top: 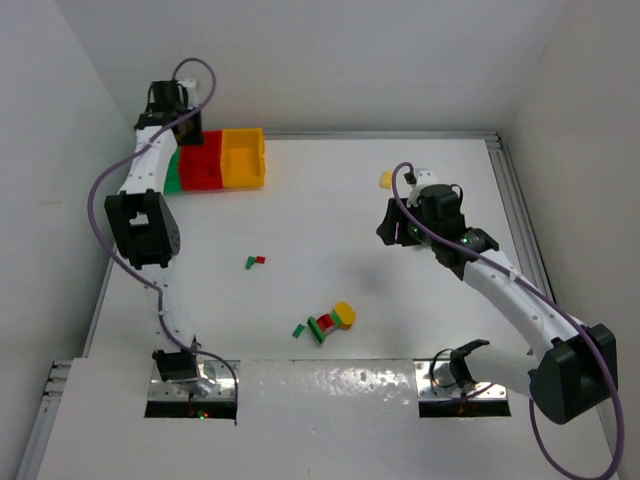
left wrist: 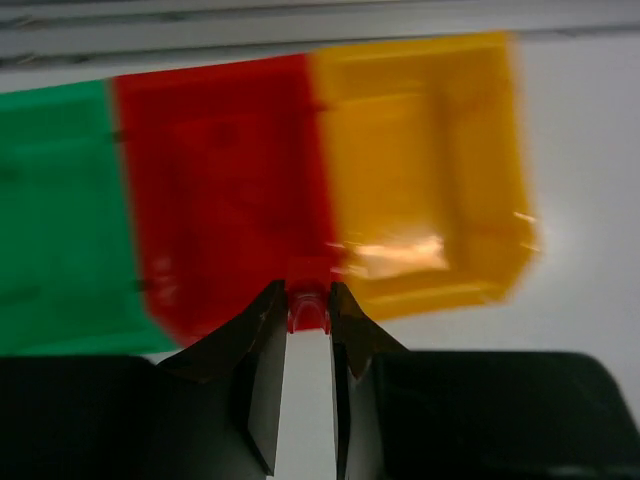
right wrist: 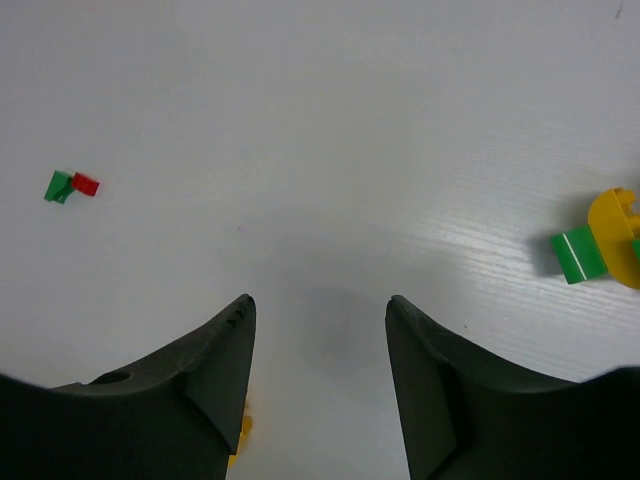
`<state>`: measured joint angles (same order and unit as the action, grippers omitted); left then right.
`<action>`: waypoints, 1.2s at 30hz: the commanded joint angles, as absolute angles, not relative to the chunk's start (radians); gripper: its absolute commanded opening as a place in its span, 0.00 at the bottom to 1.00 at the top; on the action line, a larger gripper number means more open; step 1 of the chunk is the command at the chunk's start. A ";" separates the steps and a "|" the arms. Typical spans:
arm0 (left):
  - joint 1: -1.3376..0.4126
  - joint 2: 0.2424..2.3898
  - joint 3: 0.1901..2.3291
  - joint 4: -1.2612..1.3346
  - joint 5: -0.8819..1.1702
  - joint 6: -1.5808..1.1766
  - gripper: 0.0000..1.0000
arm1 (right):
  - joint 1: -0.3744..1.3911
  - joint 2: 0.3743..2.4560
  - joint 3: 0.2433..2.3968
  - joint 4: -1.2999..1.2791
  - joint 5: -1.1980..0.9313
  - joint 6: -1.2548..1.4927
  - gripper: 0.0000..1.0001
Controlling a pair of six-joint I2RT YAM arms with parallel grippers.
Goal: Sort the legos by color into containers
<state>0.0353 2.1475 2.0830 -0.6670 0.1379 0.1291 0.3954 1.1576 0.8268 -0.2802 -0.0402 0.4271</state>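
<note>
Jaws: L gripper (left wrist: 308, 292) pinches red lego (left wrist: 308, 313).

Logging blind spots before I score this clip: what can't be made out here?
Top view: the left arm covers most of the green bin.
Left wrist view: blur hides what lies in the red bin.
Right wrist view: a yellow lego sits mostly behind a finger of the right hand; a yellow piece is cut by the right edge.
</note>
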 commanded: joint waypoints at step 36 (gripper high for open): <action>0.039 2.041 1.988 -0.737 -0.031 0.169 0.37 | 0.400 1.175 0.859 -0.307 -0.020 0.410 0.55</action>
